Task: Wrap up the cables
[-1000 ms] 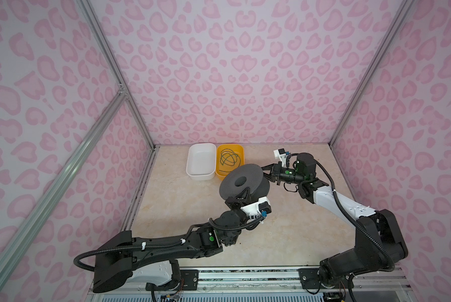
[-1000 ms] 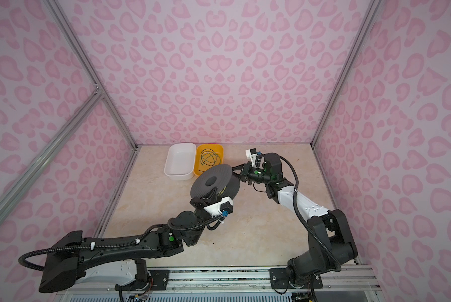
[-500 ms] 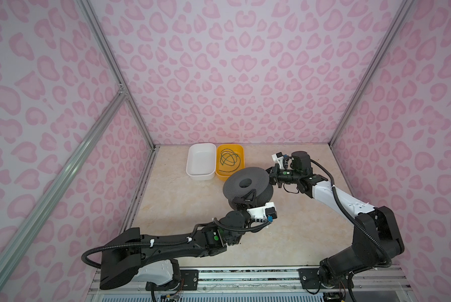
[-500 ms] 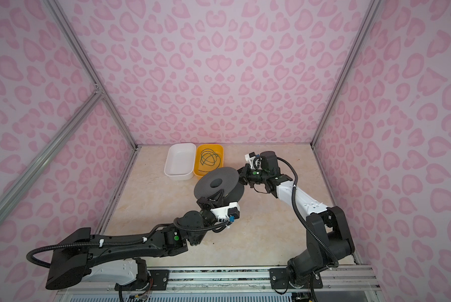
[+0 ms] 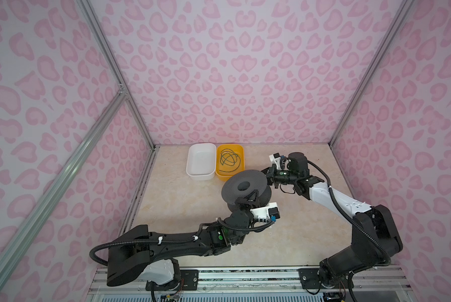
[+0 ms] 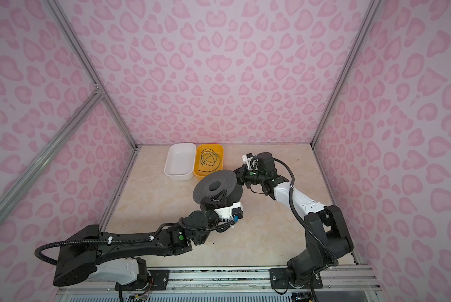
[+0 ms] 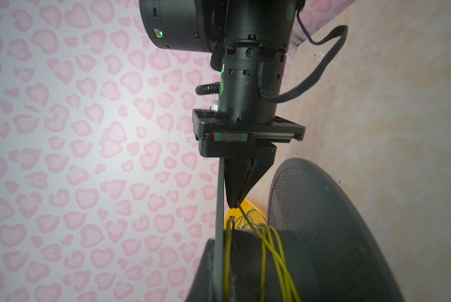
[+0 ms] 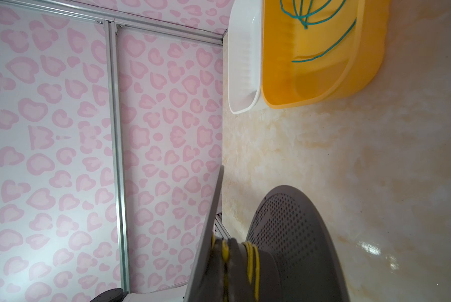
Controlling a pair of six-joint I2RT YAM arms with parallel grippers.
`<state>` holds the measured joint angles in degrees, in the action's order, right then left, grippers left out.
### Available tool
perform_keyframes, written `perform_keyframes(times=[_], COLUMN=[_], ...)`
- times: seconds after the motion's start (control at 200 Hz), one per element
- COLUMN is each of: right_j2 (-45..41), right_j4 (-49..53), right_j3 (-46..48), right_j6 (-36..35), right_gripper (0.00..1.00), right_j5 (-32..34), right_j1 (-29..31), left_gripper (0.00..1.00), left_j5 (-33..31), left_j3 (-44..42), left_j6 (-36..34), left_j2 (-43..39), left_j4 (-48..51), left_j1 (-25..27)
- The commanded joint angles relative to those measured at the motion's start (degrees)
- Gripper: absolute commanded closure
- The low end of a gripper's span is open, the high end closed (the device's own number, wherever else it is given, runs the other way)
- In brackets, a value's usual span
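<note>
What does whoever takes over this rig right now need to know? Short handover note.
Left gripper: shut on one flange of the gray spool, holding it.
Right gripper: shut on the free end of the yellow cable, close beside the spool.
Yellow cable: several turns already on the spool's core.
Green cable: loose loops in the orange bin, next to the white bin at the far edge of the table.
Done: most of the yellow cable is wound.
Left: wind in the held yellow end, then wrap the green cable.
</note>
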<state>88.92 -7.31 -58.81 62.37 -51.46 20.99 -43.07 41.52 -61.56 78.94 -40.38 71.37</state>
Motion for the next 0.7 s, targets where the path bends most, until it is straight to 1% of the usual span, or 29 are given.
perform_keyframes(times=[0.0, 0.02, 0.07, 0.15, 0.265, 0.375, 0.48, 0.53, 0.695], right_j2=[0.2, 0.3, 0.3, 0.3, -0.2, -1.6, -3.2, -4.2, -9.8], right_j4=[0.4, 1.0, 2.3, 4.0, 6.7, 7.5, 8.5, 8.7, 8.3], right_j3=[0.0, 0.0, -0.1, 0.0, -0.1, 0.2, 0.6, 1.1, 3.6], right_j6=[-1.1, -1.5, -2.3, -3.8, -6.0, -7.2, -8.3, -8.6, -9.0], right_gripper=[1.00, 1.00, 0.95, 0.91, 0.79, 0.78, 0.74, 0.74, 0.70], right_j5=[1.5, 1.7, 2.5, 3.3, 4.7, 4.7, 4.8, 4.9, 5.5], right_j1=[0.3, 0.2, -0.1, -0.8, -2.0, -3.8, -5.7, -6.8, -12.9], left_gripper=[0.97, 0.97, 0.97, 0.97, 0.97, 0.97, 0.97, 0.97, 0.97], left_j5=[9.3, 9.2, 8.9, 8.8, 7.6, 5.3, 2.9, 1.7, -2.8], left_j3=[1.2, 1.2, 1.1, 1.0, 0.9, 0.2, -1.1, -1.7, -3.6], left_j6=[-0.9, -0.9, -0.8, -0.3, 0.6, 2.1, 5.5, 6.8, 8.2], left_j2=[-0.1, -0.2, -0.5, -1.1, -0.9, -0.1, 0.4, 1.0, 4.0], left_j4=[-9.4, -9.4, -9.5, -9.2, -8.0, -7.2, -6.2, -6.0, -6.3], left_j1=[0.6, 0.6, 0.7, 0.8, 0.8, 1.0, 1.0, 1.0, 1.1])
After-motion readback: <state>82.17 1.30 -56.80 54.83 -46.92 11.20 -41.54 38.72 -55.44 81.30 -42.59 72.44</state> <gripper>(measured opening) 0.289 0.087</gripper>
